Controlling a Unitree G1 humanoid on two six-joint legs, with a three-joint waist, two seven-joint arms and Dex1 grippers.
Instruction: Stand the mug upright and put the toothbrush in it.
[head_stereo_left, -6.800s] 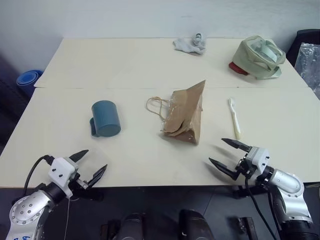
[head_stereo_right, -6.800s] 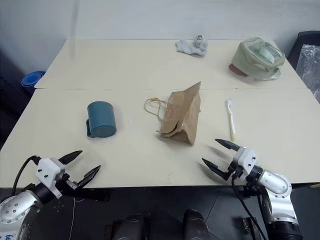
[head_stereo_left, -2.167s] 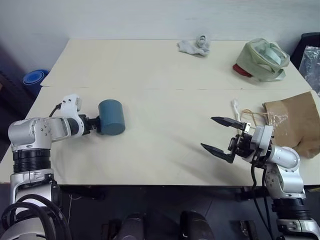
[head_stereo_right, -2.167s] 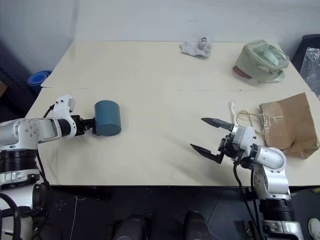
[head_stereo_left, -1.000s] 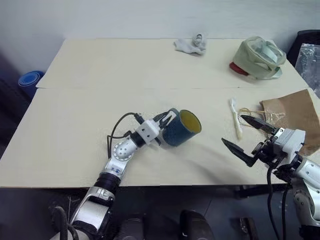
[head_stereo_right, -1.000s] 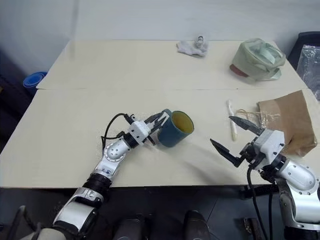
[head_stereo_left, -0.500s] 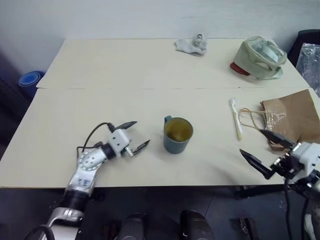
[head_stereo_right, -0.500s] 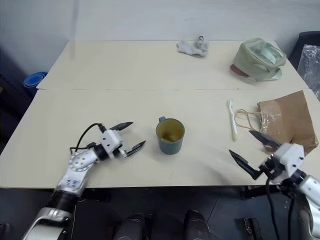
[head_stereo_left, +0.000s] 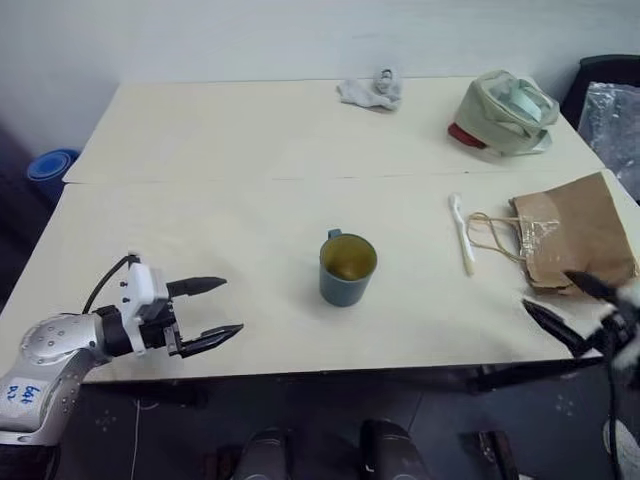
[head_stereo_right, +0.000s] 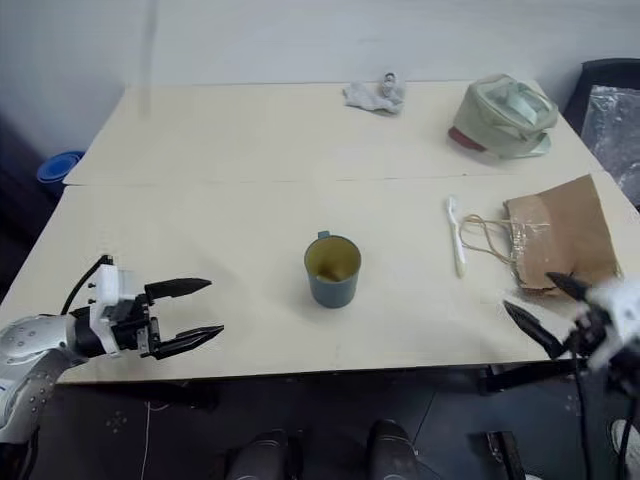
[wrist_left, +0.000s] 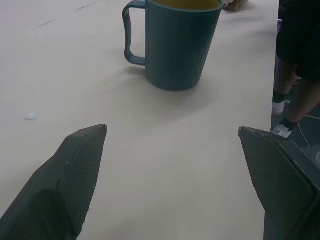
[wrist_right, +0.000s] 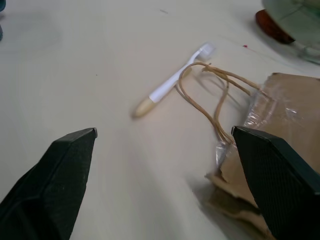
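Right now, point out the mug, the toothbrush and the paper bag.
mug (head_stereo_left: 346, 279), left eye view, on its outer wall.
toothbrush (head_stereo_left: 462, 240), left eye view, on the middle of its handle.
paper bag (head_stereo_left: 575, 237), left eye view, on its flat side.

Blue handwritten marks are showing on the left arm near its shoulder, too small to read. Nothing else is bearing any legible text.

both tools wide open, empty
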